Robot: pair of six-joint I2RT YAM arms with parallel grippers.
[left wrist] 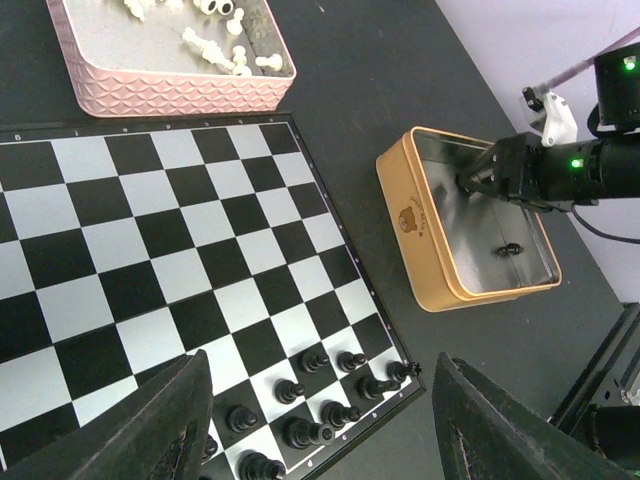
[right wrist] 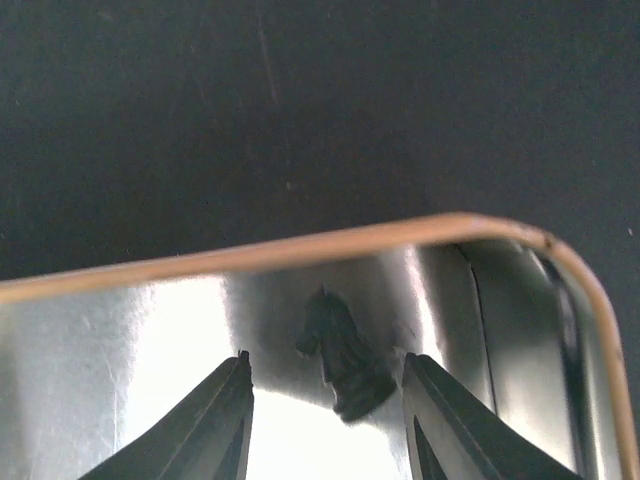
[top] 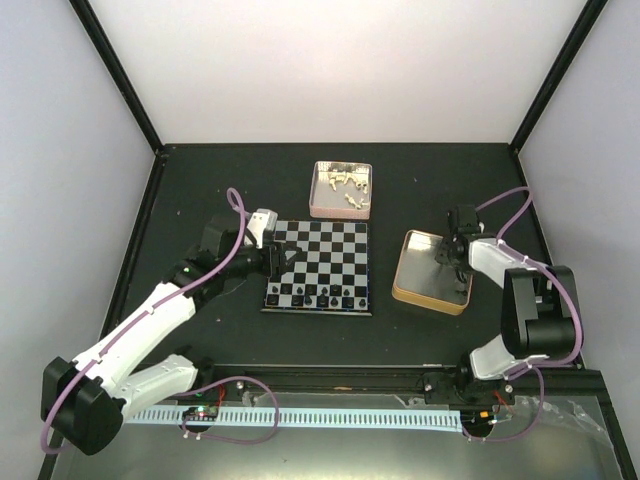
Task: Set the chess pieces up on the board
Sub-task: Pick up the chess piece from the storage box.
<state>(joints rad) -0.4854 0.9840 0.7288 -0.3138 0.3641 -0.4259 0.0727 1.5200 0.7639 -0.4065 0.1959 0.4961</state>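
Note:
The board (top: 330,250) lies mid-table, and several black chess pieces (top: 322,298) stand along its near edge. In the left wrist view those black pieces (left wrist: 320,400) crowd the board's (left wrist: 150,230) lower right corner. My left gripper (left wrist: 325,430) hovers open above them and holds nothing. My right gripper (right wrist: 325,400) is down inside the gold tin (right wrist: 300,250). It is open, its fingers either side of a black knight (right wrist: 343,355) that lies on the tin's floor, with a gap on each side. Cream-white pieces (left wrist: 215,40) lie in the pink tin (left wrist: 180,95).
The pink tin (top: 342,190) sits just beyond the board's far edge. The gold tin (top: 432,272) sits right of the board, with my right gripper (top: 453,255) in it. Black frame posts border the dark table, and a cable chain (top: 300,415) runs along the near edge.

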